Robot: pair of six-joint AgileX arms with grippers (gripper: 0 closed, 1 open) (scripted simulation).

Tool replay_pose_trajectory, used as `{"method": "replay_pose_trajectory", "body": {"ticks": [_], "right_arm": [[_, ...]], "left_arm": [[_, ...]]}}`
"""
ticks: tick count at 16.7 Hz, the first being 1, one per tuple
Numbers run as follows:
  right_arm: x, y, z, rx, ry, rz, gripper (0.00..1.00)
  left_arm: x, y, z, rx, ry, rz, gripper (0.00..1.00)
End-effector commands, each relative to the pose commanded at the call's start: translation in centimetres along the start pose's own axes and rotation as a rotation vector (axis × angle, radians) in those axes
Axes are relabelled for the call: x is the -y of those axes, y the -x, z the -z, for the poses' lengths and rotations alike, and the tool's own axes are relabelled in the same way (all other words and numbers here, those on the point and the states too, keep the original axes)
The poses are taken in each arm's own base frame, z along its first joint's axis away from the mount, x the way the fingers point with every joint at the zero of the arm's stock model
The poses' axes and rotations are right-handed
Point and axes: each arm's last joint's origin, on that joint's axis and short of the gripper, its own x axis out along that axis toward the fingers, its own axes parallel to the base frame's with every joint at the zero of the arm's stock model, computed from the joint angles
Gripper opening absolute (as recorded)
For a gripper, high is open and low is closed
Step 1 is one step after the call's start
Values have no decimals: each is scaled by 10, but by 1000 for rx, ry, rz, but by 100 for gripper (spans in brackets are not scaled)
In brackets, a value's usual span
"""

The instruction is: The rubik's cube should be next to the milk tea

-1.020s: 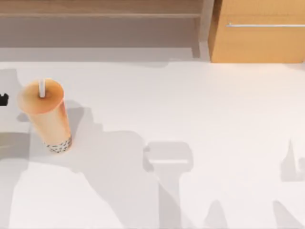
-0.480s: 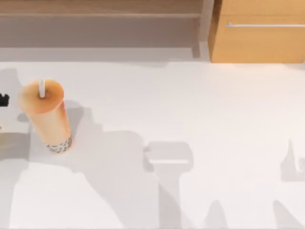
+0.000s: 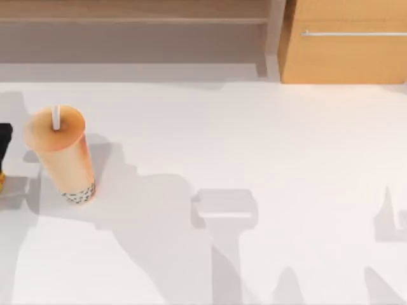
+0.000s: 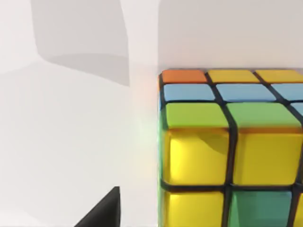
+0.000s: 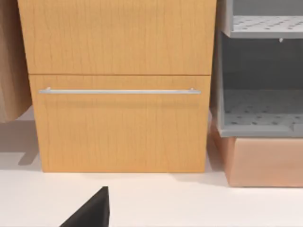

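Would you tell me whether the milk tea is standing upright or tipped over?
Upright: the milk tea stands on its pearl-filled base, lid and straw on top, on the table.

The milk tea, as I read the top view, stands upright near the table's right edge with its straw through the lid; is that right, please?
Not quite: the milk tea stands upright near the table's left edge, not the right, as the top view shows. The straw does pass through the lid.
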Motion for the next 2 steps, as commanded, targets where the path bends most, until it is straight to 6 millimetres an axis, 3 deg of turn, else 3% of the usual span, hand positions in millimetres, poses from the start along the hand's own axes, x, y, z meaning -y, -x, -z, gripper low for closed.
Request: {"method": "replay_pose_trajectory", "body": {"ticks": [2], "right_arm": [[0,0,0,0,0,0,100]], "left_arm": [[0,0,0,0,0,0,100]]}}
